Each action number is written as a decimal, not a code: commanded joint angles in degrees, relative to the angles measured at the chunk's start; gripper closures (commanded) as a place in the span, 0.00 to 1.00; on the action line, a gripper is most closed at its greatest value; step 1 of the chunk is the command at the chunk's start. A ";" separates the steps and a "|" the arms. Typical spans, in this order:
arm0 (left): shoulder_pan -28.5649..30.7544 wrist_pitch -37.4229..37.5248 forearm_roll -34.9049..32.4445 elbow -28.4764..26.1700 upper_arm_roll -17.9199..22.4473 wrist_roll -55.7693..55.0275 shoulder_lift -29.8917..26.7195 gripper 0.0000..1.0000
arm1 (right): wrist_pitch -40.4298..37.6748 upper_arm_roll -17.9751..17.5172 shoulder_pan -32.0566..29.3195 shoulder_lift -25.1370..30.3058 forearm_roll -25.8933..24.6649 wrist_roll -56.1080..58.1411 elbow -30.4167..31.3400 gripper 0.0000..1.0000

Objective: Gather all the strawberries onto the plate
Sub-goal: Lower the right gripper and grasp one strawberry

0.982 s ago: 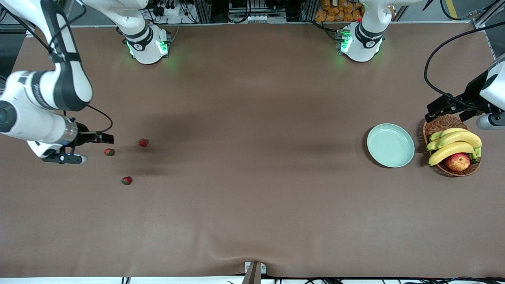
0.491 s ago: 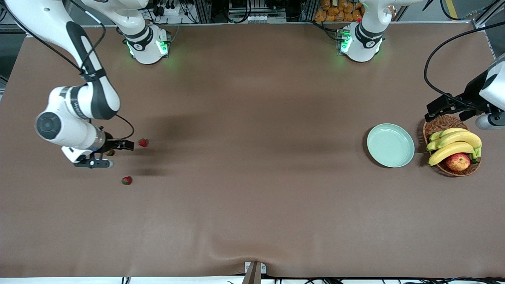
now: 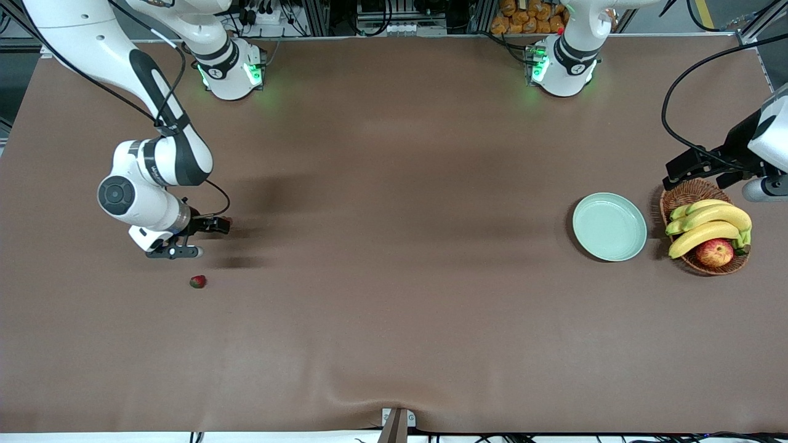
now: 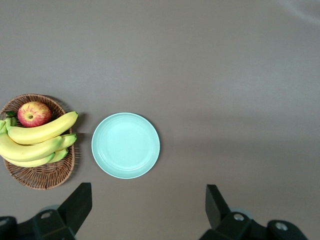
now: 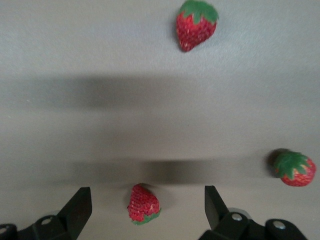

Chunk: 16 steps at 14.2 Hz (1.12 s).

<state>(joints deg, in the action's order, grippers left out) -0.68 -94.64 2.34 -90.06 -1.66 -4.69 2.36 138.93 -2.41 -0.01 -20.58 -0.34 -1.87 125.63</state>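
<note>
Presently all three strawberries lie on the brown table toward the right arm's end, none in the plate (image 3: 609,226). Each is small, red and seeded, with a green leafy cap.

In the right wrist view, strawberry one (image 5: 196,24) is a plump cone with its cap at the broad end and its long axis running cap to tip. Strawberry two (image 5: 294,167) lies more on its side, cap turned toward strawberry three. Strawberry three (image 5: 144,204) sits between the fingertips, its cap at the end nearer the camera.

In the front view only one berry (image 3: 197,282) shows whole, nearer the front camera than the right gripper (image 3: 215,226); a red sliver shows at the gripper's tip.

Right gripper: low over the berries, fingers (image 5: 80,207) wide apart, nothing held.

Left gripper (image 4: 147,212): waiting in the air near the basket (image 3: 683,195) at the left arm's end, fingers spread, holding nothing.

Plate: pale mint green, round, shallow, raised rim, nothing in it, just beside the wicker basket with bananas (image 3: 708,224) and an apple (image 3: 714,252).
</note>
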 commanded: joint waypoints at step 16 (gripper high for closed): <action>0.24 0.77 -0.76 0.50 0.07 0.91 0.54 0.00 | 6.71 -0.06 0.88 -0.51 -0.36 -1.03 6.03 0.93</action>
<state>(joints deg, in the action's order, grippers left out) -0.56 -94.53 2.34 -90.15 -1.59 -4.68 2.66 144.51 -2.36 1.03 -21.51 -0.34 -2.02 130.69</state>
